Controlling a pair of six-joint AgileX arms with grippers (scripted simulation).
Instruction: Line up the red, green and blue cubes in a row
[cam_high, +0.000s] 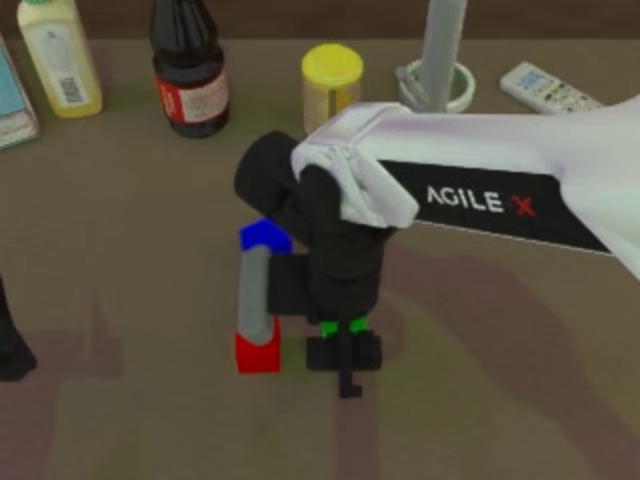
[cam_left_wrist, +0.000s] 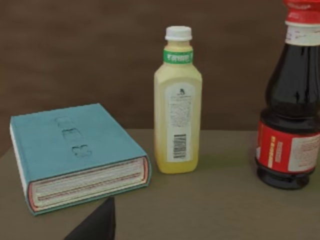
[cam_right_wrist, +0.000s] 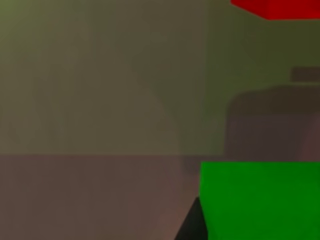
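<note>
My green cube (cam_high: 344, 325) sits mid-worktop (cam_high: 500, 400), clenched between my right gripper's (cam_high: 345, 350) fingers. The red cube (cam_high: 258, 353) lies just to its left, the blue cube (cam_high: 263, 236) behind that. I can't tell my left gripper's (cam_left_wrist: 95, 225) state.

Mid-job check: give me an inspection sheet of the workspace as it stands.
Surface: brown table, shadowed.
Job's things: red cube left of green cube; blue cube behind, partly hidden.
Clutter: teal book, yellow bottle, dark sauce bottle, yellow-lidded jar, remote control, white stand along the far edge.
Grippers: right gripper at green cube; left gripper parked at left edge.
Cables: nothing seen.
Surroundings: dark wall.
</note>
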